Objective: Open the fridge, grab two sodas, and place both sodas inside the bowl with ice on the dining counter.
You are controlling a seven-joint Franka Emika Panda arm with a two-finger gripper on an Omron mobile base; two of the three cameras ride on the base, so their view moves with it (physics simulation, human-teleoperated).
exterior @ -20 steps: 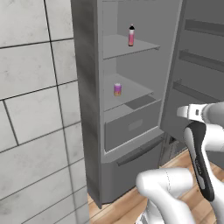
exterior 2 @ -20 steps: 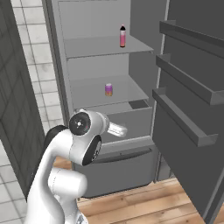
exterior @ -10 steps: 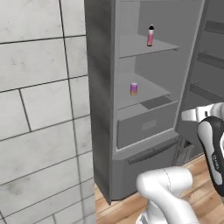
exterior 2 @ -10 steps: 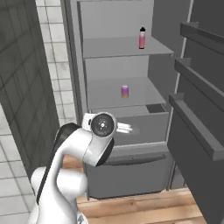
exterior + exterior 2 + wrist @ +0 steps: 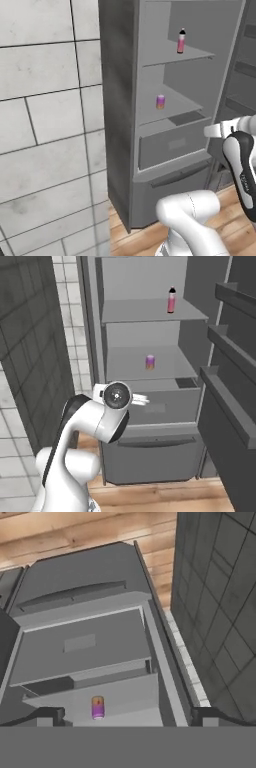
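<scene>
Now gripper spread wide, empty; purple can between fingertips, farther off on fridge shelf.

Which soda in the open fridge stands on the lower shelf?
The short purple-pink can; the slim pink bottle with a black cap stands on the shelf above.

The open tall matte grey fridge carries both drinks on grey inner shelves. A slim pink bottle with a black cap stands upright on the upper shelf; a short purple-pink can stands on the lower shelf.
</scene>
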